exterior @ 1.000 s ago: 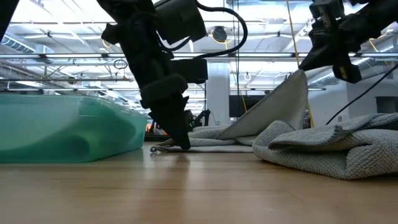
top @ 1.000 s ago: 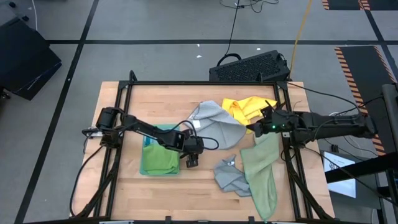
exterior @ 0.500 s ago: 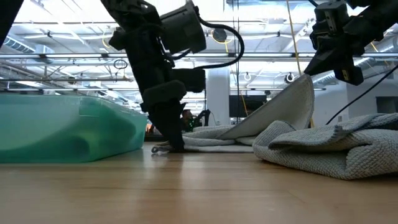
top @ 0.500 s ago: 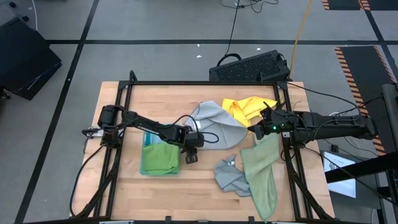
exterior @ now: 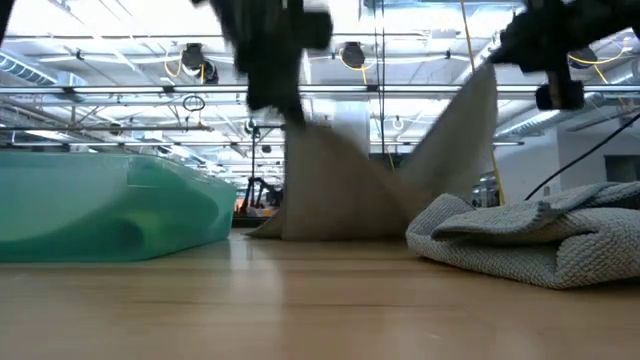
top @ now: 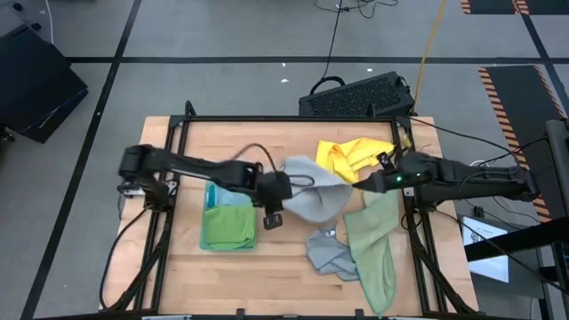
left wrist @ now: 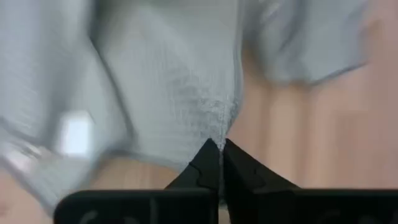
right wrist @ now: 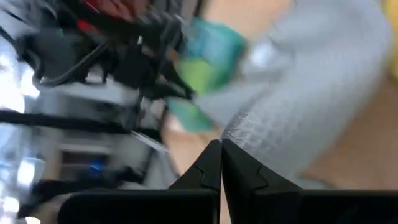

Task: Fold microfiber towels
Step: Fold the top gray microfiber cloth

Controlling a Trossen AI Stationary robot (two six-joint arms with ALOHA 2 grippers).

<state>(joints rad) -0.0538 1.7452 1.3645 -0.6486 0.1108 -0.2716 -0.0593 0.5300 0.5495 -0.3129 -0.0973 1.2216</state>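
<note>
With both jaws pinched shut on corners of the grey towel [top: 313, 197], the left gripper [top: 273, 216] and right gripper [top: 363, 183] should lift evenly — keeping the cloth taut above mid-bench [top: 249, 142] before laying it flat. Overhead shows the folded stack [top: 228, 222], yellow towel [top: 356, 155] and sage towel [top: 373, 244]; the low view alone shows the towel hanging with its lower edge still on the wood.

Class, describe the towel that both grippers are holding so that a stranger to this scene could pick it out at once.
Start at the wooden table and look to its middle, between the two dark arms. The grey towel hangs there, pinched by the left gripper and the right gripper. It alone is lifted; the others lie flat or crumpled.
</note>
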